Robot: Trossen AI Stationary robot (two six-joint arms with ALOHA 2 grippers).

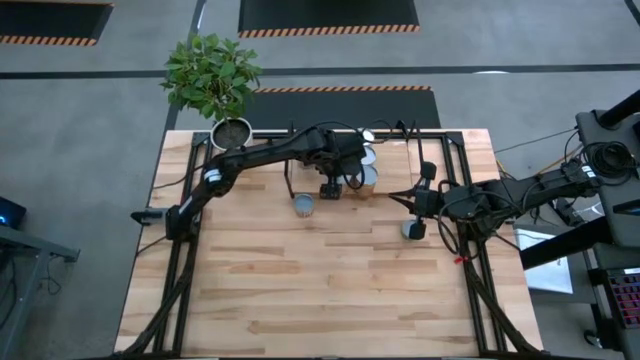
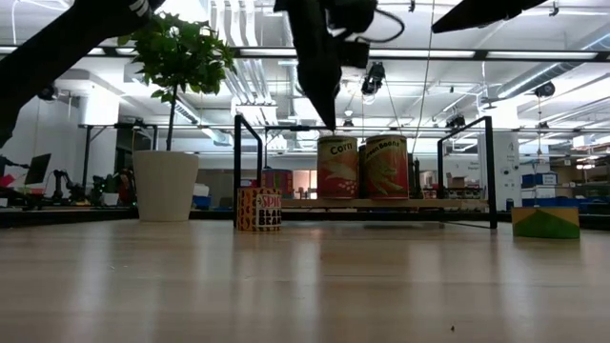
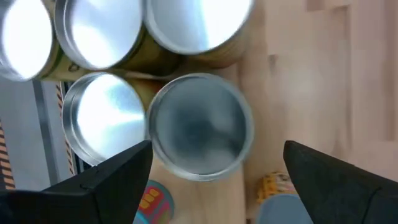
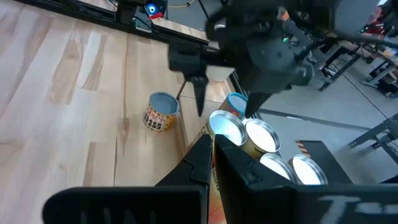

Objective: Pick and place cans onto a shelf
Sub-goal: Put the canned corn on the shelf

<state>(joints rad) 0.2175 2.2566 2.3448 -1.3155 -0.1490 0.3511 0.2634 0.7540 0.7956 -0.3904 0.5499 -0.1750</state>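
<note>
Several cans (image 1: 366, 168) with silvery tops stand close together on the shelf (image 2: 381, 203), a wood board in a black rod frame at the table's far middle. My left gripper (image 3: 217, 149) is open and points down just above one shelf can (image 3: 199, 134), a finger to either side of it. In the low view the left gripper (image 2: 330, 114) hangs over the "Corn" can (image 2: 336, 167). One can (image 1: 304, 205) stands on the table in front of the shelf. Another can (image 1: 412, 230) stands by my right gripper (image 4: 211, 163), which is shut and empty to the right of the shelf.
A white pot with a green plant (image 1: 228, 130) stands at the table's far left corner, beside the shelf. Black frame rails (image 1: 180, 260) run along the table's left and right sides. The near half of the wooden tabletop (image 1: 320, 300) is bare.
</note>
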